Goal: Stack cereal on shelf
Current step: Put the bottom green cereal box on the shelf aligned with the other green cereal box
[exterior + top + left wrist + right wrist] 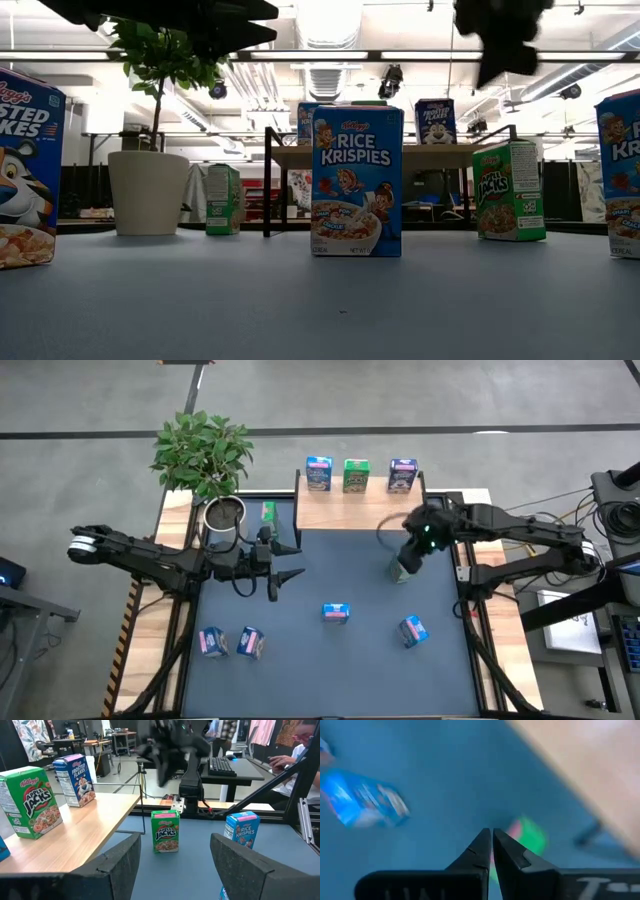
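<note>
In the left wrist view alone, a person's sleeve (295, 730) shows.

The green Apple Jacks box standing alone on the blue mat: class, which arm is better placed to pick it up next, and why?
Probably the right. The right gripper hovers just above the green box, fingers shut and needing to open. The left gripper is open but waits across the mat.

Printed cardboard, faintly glossy, on the Rice Krispies box (356, 181) and Apple Jacks box (165, 831). Light, smooth-grained wood for the shelf (82, 837), on thin black metal legs. Matt blue mat (330, 660) over the pale wood table (150, 680). Matt black plastic on the left hand (175, 865).
</note>
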Robot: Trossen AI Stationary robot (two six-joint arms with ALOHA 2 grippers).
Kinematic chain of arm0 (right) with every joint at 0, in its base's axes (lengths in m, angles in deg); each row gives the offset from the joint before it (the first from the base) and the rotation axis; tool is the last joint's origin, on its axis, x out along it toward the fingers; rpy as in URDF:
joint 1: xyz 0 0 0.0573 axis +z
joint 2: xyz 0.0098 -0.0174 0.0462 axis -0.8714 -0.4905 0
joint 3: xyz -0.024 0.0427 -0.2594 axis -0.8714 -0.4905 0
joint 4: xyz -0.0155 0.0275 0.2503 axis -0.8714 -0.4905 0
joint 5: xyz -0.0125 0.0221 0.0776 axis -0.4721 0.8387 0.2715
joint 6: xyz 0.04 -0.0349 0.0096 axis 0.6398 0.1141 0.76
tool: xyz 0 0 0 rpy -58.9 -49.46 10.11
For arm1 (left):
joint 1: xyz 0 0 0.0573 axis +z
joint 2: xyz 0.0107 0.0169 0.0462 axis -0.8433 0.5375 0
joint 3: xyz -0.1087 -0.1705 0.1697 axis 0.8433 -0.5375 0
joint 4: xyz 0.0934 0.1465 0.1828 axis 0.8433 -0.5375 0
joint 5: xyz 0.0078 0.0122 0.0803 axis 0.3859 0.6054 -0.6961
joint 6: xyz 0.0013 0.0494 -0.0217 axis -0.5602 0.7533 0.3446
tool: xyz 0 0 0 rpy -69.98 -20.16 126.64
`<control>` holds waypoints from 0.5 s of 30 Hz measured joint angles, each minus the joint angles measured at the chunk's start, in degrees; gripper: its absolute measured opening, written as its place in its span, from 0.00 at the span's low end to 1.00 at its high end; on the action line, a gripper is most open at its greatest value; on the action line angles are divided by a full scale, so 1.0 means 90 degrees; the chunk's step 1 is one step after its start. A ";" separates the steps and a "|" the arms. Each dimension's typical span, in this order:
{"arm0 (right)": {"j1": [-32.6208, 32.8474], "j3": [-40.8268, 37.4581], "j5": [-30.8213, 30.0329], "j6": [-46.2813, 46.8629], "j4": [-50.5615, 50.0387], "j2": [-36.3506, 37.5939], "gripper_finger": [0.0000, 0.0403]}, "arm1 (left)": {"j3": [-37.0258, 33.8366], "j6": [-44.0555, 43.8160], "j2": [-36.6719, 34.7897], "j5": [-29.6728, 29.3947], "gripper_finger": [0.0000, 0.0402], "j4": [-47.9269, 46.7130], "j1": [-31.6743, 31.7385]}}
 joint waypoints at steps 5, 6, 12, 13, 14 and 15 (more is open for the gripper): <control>0.0241 -0.0339 -0.0407 0.1078 -0.0640 -0.0003 0.05 | 0.0000 0.0000 0.0000 0.0000 0.56 -0.0010 -0.0001; 0.0273 -0.0379 -0.0396 0.1168 -0.0653 -0.0003 0.07 | 0.0000 0.0000 0.0000 0.0000 0.56 -0.0016 0.0001; 0.0446 -0.0398 -0.0559 0.1490 -0.0566 -0.0146 0.27 | 0.0000 0.0061 0.0000 0.0001 0.56 -0.0036 -0.0001; 0.0500 -0.0398 -0.0611 0.1572 -0.0570 -0.0206 0.31 | 0.0000 0.0064 0.0000 0.0002 0.56 -0.0037 0.0000; 0.0551 -0.0398 -0.0681 0.1643 -0.0568 -0.0271 0.36 | 0.0000 0.0069 0.0000 0.0002 0.56 -0.0056 0.0002; 0.0607 -0.0398 -0.0770 0.1689 -0.0568 -0.0342 0.40 | 0.0000 0.0087 0.0000 0.0002 0.56 -0.0076 -0.0001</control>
